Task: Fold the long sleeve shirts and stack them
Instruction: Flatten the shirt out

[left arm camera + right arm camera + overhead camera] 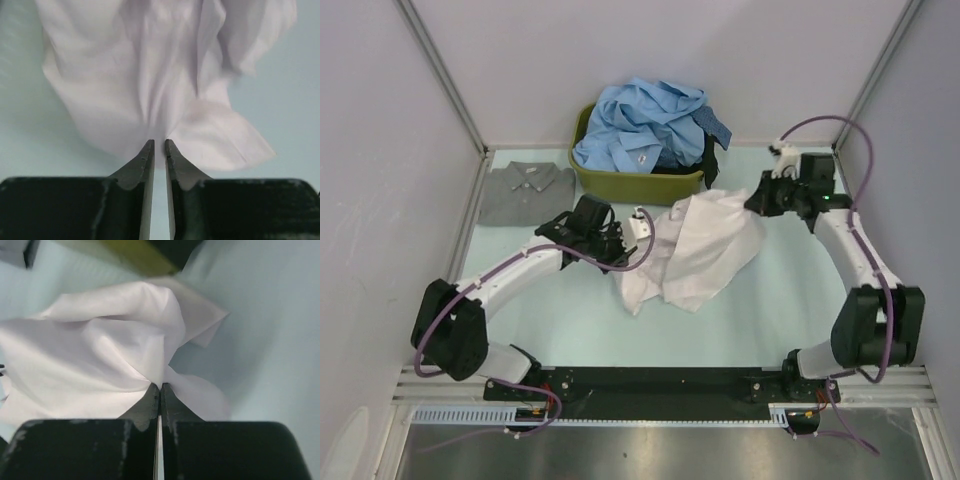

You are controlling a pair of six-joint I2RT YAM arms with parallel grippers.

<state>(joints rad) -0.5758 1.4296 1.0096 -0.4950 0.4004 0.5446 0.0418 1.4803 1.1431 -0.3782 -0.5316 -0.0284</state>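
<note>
The white shirt (695, 250) lies crumpled mid-surface (570, 320), just in front of the tub (635, 183). The left fingers (142, 162) are slightly open at its left edge and the right fingers (147, 405) are clamped on its far right edge, probably to stretch it flat for folding. The wrist views prove only the right pinch. Only the top view shows blue shirts (645, 125) heaped in the tub and a grey shirt (525, 192) at the far left corner.

The white shirt (705, 245) is plain, the light blue shirts (645, 125) likewise. The tub (635, 184) is olive-green; the grey shirt (525, 192) seems unpatterned.
</note>
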